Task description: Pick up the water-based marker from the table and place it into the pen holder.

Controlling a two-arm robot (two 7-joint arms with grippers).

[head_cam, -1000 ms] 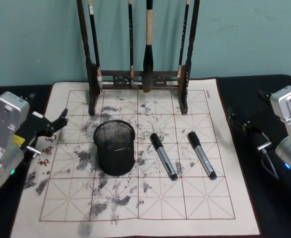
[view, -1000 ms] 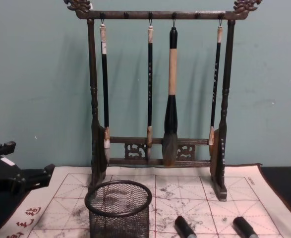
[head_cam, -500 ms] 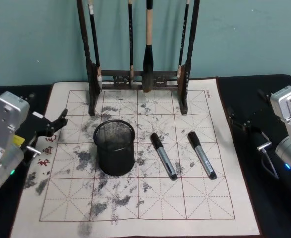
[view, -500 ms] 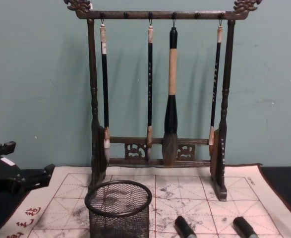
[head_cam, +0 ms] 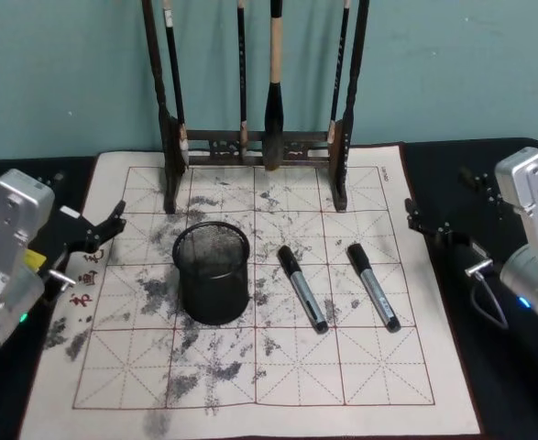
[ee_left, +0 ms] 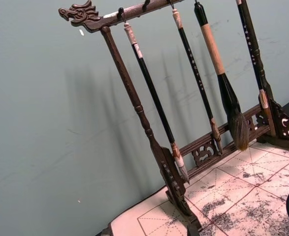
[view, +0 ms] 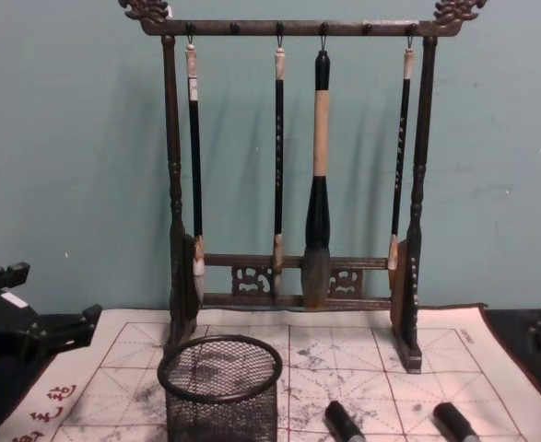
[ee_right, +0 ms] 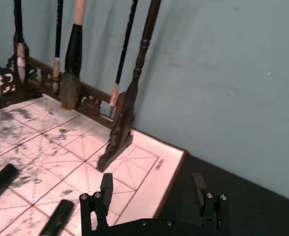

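Right hand (head_cam: pixel 436 200) and left hand (head_cam: pixel 83 207) open, flanking mat (head_cam: pixel 369 371)

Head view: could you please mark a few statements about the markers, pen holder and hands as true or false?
1. Both markers lie on the mat right of the pen holder. True.
2. One marker stands in the pen holder. False: it holds none.
3. The right hand is open. True.
4. The left hand grips a marker. False: it is open and empty, by the mat's left edge.
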